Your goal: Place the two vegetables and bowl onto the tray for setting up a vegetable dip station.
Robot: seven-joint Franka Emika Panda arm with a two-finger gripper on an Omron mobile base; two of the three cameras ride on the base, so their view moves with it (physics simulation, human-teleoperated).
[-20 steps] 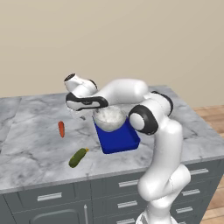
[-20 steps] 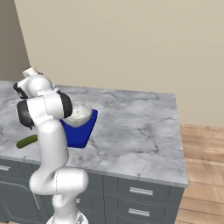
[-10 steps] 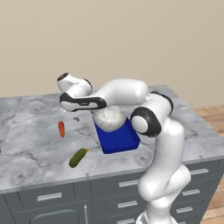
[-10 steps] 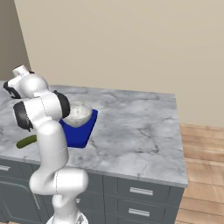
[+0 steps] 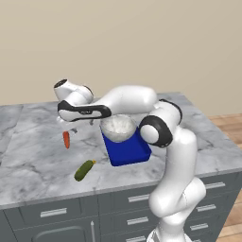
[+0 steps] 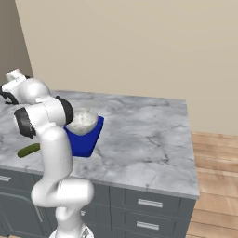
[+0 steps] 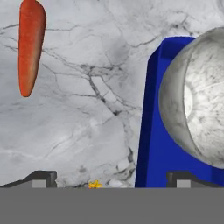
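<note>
1. The bowl point(image 5: 118, 128) sits in the tray point(image 5: 127, 151), at the tray's far end; its blue near half lies bare.
2. In the hand view the bowl point(image 7: 197, 100) fills the right side, inside the tray's rim point(image 7: 151, 113).
3. From the right base view the bowl point(image 6: 82, 121) rides on the tray point(image 6: 86, 142), partly behind the arm.
4. The carrot point(image 5: 66, 139) lies on the counter point(image 5: 38, 156), left of the tray and well apart from it.
5. In the hand view the carrot point(image 7: 30, 43) lies on bare marble at upper left, clear of the tray.
6. The cucumber point(image 5: 84, 170) lies near the counter's front edge, nearer than the carrot and left of the tray's near corner, with its yellowish tip pointing toward the tray.
7. From the right base view the cucumber point(image 6: 29, 149) peeks out beside the arm.
8. The gripper point(image 5: 66, 119) hovers over the counter between carrot and bowl, above the marble.
9. In the hand view the gripper point(image 7: 111, 179) shows its jaws spread wide, nothing between them, touching nothing.
</note>
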